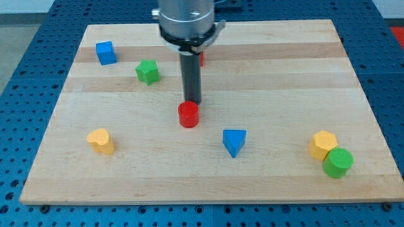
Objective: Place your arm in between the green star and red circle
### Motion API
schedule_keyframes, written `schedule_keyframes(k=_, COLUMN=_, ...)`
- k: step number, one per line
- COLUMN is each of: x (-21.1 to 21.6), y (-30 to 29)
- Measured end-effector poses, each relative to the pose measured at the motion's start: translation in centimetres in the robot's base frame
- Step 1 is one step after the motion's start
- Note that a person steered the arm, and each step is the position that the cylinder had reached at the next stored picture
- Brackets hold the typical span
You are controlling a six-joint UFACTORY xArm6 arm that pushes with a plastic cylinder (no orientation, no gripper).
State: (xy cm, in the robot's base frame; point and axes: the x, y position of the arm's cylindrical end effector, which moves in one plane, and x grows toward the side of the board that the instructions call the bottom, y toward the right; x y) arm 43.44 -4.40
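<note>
My tip, a bare rod with nothing to grasp, is low over the board just behind the upright red circle at the frame's centre, the green star lying flat to the upper left, open board to their right.

A blue cube sits near the top left corner of the wooden desk. A yellow block lies at the lower left. A blue triangle rests below centre. At the lower right, a yellow hexagon touches a green cylinder. A small red block shows only as a sliver near the top.
</note>
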Motion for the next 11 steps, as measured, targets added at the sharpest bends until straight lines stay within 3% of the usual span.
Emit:
schedule_keyframes(k=1, x=0.0, y=-0.1)
schedule_keyframes(k=2, x=0.6, y=-6.0)
schedule_keyframes(k=3, x=0.9, y=-7.1)
schedule_keyframes(k=7, x=3.7, y=-6.6)
schedule_keyframes(k=10, x=-1.2, y=-1.3)
schedule_keyframes(k=11, x=-1.2, y=-2.0)
